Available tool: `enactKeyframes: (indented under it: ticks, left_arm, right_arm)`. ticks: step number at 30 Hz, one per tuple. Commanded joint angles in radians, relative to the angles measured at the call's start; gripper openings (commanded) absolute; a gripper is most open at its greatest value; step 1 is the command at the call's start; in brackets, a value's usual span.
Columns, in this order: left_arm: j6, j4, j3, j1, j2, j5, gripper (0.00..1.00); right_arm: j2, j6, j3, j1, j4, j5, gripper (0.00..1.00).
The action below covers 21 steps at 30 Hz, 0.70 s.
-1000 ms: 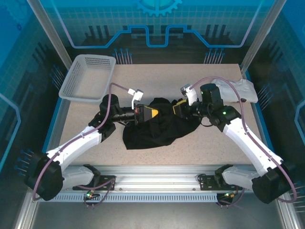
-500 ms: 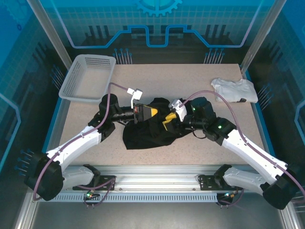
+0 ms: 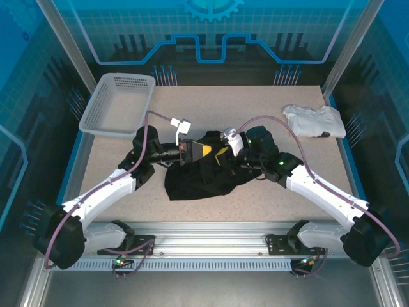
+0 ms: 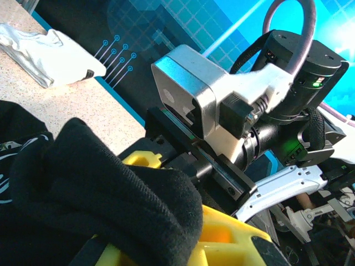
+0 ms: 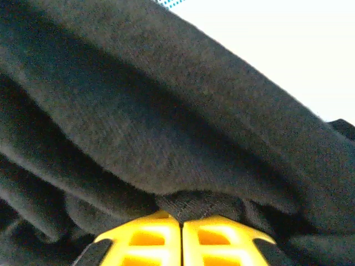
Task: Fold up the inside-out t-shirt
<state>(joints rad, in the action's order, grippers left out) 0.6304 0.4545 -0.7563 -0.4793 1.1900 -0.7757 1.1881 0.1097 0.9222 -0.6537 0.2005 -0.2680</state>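
The inside-out t-shirt (image 3: 203, 176) lies crumpled in a black heap at the middle of the table. My left gripper (image 3: 206, 151) is at the heap's upper edge, shut on a raised fold. In the left wrist view black cloth (image 4: 94, 188) drapes over its yellow fingers (image 4: 236, 244). My right gripper (image 3: 221, 155) meets it from the right, almost tip to tip. In the right wrist view its yellow fingertips (image 5: 161, 233) are pressed together with a small tuck of black cloth (image 5: 194, 205) pinched at their ends. No label shows.
A white mesh basket (image 3: 118, 102) stands at the table's back left. A smaller white folded garment (image 3: 314, 120) lies at the back right, and shows in the left wrist view (image 4: 50, 52). Bare tabletop (image 3: 217, 105) stretches behind the shirt.
My right arm shifted a little left from the shirt's right part to its upper middle, and its jaws closed on the cloth. The left arm stayed put.
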Motion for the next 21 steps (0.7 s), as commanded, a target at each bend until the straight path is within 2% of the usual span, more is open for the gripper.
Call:
enactKeyframes:
  ticks: [1, 4, 7, 9, 12, 18, 21]
  left_arm:
    - [0.005, 0.041, 0.003, 0.02, -0.019, 0.013, 0.0]
    - [0.014, 0.033, 0.015, 0.048, -0.03, 0.063, 0.0]
    - [0.061, 0.087, 0.04, 0.089, -0.027, 0.085, 0.0]
    - [0.088, 0.123, 0.049, 0.109, -0.013, 0.089, 0.0]
    - [0.095, 0.123, 0.042, 0.116, 0.014, 0.088, 0.0]
    - [0.018, 0.001, 0.039, 0.116, 0.015, 0.141, 0.01]
    - [-0.026, -0.085, 0.048, 0.116, -0.01, 0.217, 0.01]
  right_arm:
    - [-0.014, -0.024, 0.045, 0.0, -0.002, -0.005, 0.0]
    - [-0.071, -0.058, 0.042, 0.031, 0.069, -0.071, 0.0]
    - [-0.137, -0.046, 0.031, 0.102, 0.101, -0.244, 0.0]
    - [-0.176, 0.016, 0.0, 0.152, 0.027, -0.385, 0.0]
    - [-0.188, 0.121, -0.037, 0.184, -0.12, -0.504, 0.0]
    - [-0.17, 0.2, -0.037, 0.205, -0.243, -0.586, 0.0]
    - [-0.188, 0.164, -0.028, 0.227, -0.201, -0.596, 0.0]
